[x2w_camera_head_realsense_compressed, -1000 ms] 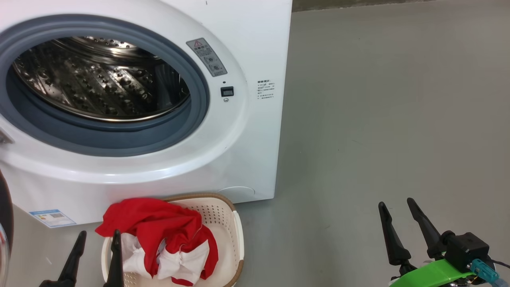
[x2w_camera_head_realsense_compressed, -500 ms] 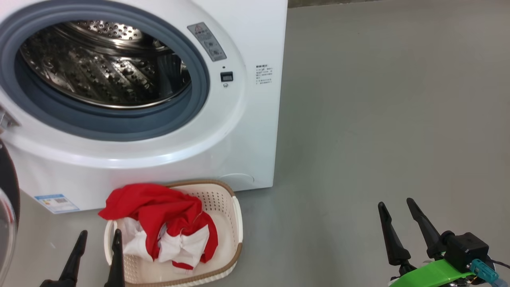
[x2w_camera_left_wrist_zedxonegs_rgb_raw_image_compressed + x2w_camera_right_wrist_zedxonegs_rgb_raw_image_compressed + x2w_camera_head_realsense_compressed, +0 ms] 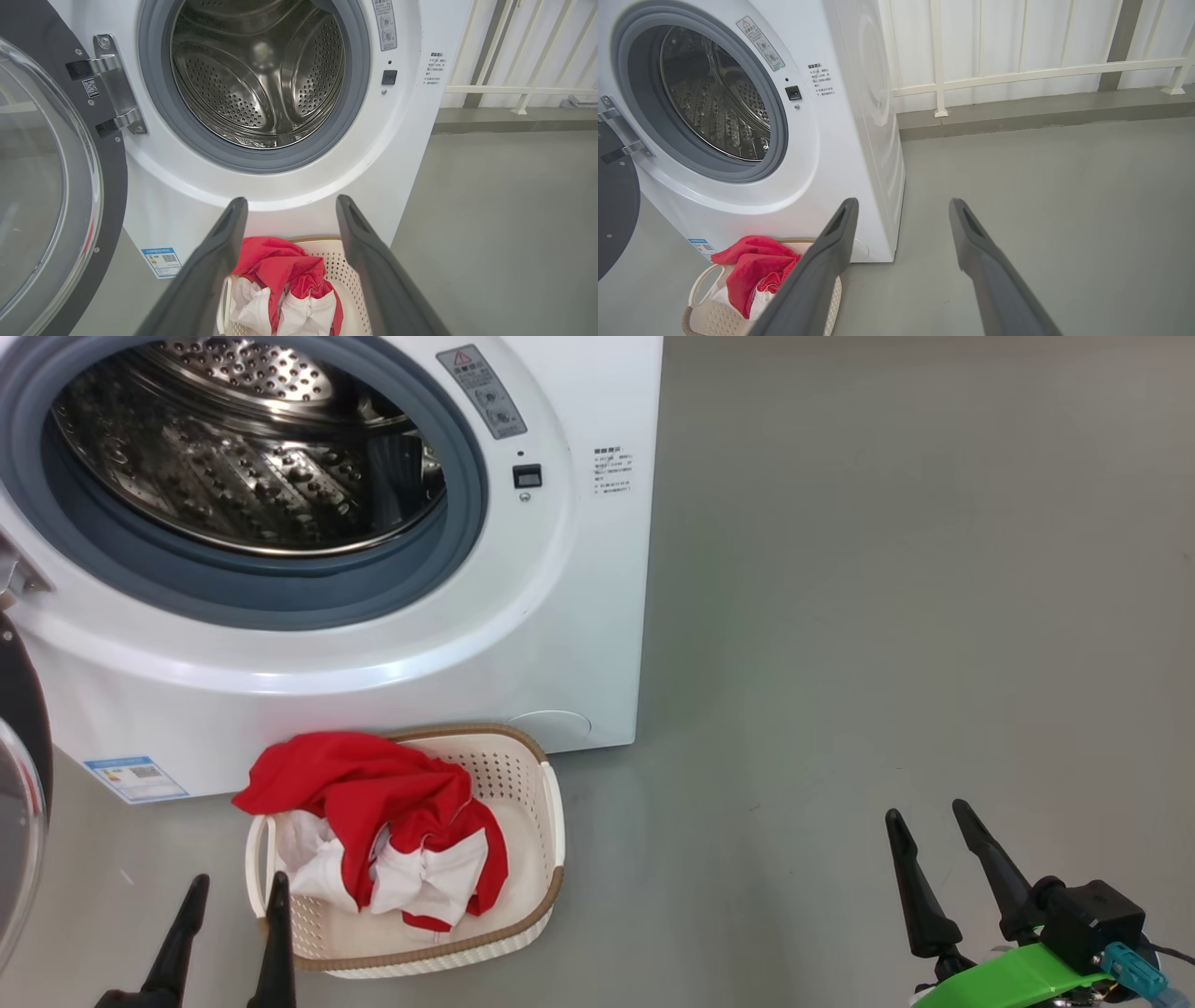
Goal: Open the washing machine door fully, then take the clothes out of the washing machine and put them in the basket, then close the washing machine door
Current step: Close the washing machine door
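The door (image 3: 21,709) is standing swung open at far left, the left gripper (image 3: 238,880) is hovering with jaws spread and empty beside the basket (image 3: 553,887), which is holding the clothes (image 3: 373,812) just before the washer (image 3: 579,616), and the right gripper (image 3: 927,812) is hanging spread and empty over bare floor.

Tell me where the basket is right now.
Head view, lower left: the basket sits on the floor in front of the washing machine, holding the clothes, just ahead of the left gripper.
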You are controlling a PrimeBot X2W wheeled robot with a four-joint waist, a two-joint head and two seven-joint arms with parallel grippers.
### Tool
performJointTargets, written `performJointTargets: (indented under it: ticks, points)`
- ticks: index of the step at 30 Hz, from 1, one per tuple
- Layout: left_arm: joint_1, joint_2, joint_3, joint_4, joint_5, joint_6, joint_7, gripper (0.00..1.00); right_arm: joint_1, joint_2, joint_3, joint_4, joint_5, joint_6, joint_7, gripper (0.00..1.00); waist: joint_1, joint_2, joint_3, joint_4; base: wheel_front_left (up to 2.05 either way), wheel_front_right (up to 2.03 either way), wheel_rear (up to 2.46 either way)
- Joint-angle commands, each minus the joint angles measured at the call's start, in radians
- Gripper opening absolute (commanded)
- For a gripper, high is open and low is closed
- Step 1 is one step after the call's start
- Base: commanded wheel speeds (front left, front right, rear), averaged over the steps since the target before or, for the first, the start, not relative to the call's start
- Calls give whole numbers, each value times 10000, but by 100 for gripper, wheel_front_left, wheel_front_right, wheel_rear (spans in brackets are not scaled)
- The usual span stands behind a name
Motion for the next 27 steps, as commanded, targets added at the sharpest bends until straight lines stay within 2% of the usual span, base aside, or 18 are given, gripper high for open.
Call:
performJointTargets:
  ticks: [1, 9, 15, 27]
  points:
    - [-242, 79, 271, -313, -100, 7, -51, 100, -247, -91, 236, -226, -94, 48, -63, 100, 0, 0, -4, -4, 0, 0, 0]
    - [-208, 75, 305, -222, -133, 6, -51, 100, -274, -115, 302, -167, -93, 48, -63, 100, 0, 0, -89, 43, 0, 0, 0]
    - [-210, 66, 371, -147, -255, 6, -51, 100, -327, -196, 447, -132, -102, 48, -63, 100, 0, 0, -161, 385, 0, 0, 0]
    - [181, 58, 178, 17, -879, 564, -51, 100, -519, -526, 1107, 181, -7, 48, -63, 100, 0, 0, -435, 1833, 0, 0, 0]
